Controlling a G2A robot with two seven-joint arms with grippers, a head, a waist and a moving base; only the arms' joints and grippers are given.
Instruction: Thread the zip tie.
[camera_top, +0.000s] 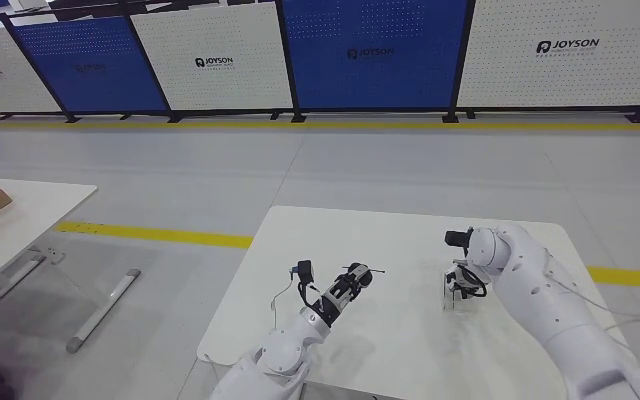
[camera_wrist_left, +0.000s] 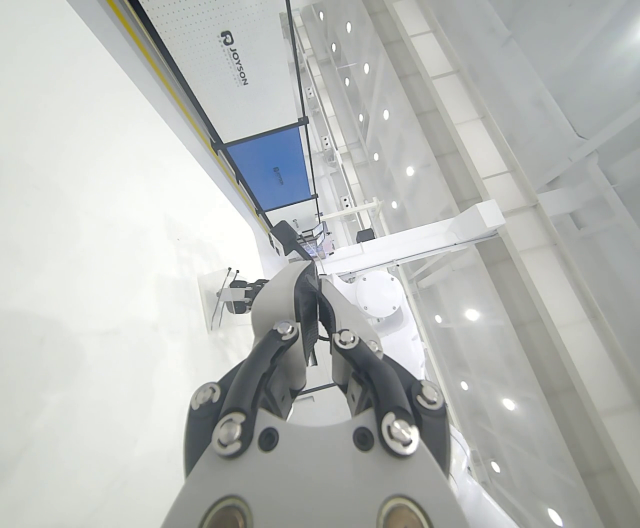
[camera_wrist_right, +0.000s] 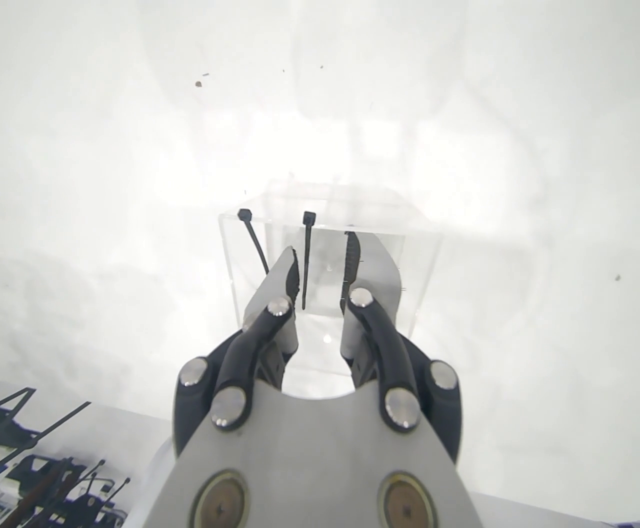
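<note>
My right gripper (camera_wrist_right: 322, 255) hangs over the clear box (camera_wrist_right: 425, 260) toward the right side of the table (camera_top: 400, 240). Its jaws are apart, and the upright tie (camera_wrist_right: 306, 255) stands between them, closer to one pad than the other and, as far as I can tell, touching neither. The leaning tie (camera_wrist_right: 254, 240) slants just outside the jaws, with its head up at the box's rim. My left gripper (camera_top: 360, 273) is well apart from the box, nearer the table's middle, with its fingers pressed together. From above, a thin black line sticks out sideways from it, and I take that to be the held tie (camera_top: 376, 270) pinched between the pads, though my left wrist view does not show the strap plainly. I judge these ties to be almost weightless narrow nylon straps. They should be springy rather than limp, fairly stiff over a short length, whippy over a long one, and slick on the smooth face. They look tough enough that a firm pinch will not hurt them. I would therefore take the upright tie across its flat faces, just below the head, so the slot stays steady and cannot swivel. The tail that has to enter the slot is best gripped close to its tip, leaving little free length to bend away. The main risks, as I see them, are the strap twisting or sliding between my pads. The light box could also shift or tip if I drag a tie against its wall, so a straight lift clear of the rim seems wise.
</note>
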